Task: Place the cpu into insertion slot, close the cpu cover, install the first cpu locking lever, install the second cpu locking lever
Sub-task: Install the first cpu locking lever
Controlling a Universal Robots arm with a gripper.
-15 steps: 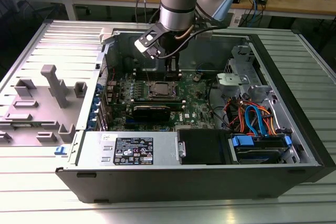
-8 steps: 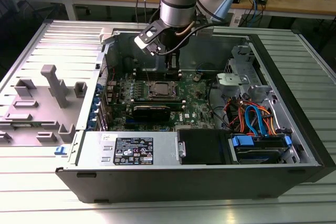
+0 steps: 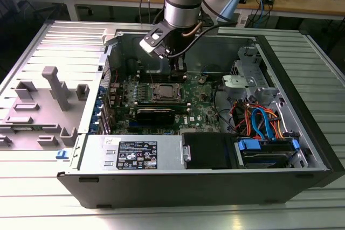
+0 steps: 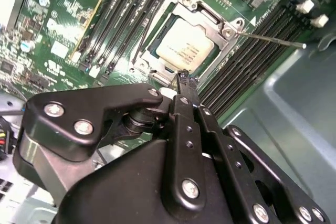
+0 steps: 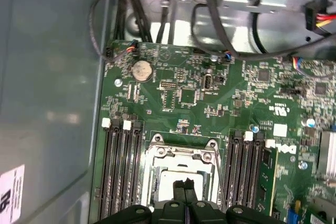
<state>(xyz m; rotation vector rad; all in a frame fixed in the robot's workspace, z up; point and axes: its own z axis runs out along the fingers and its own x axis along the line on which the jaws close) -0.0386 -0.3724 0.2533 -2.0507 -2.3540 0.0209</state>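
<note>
One green board (image 5: 173,93) is held in the open case (image 3: 188,187). On it the slot (image 4: 143,65) is filled by the one cpu (image 4: 185,48), over which the cover (image 5: 181,156) is laid flat. One lever (image 4: 270,39) is angled out across the memory slots (image 4: 247,61), which are set in two banks. The claw (image 5: 182,183) is seen with its fingers together and nothing between them, just above the slot's edge. The case is set on a slatted metal table (image 3: 172,216); wooden benches (image 3: 323,5) are seen behind.
</note>
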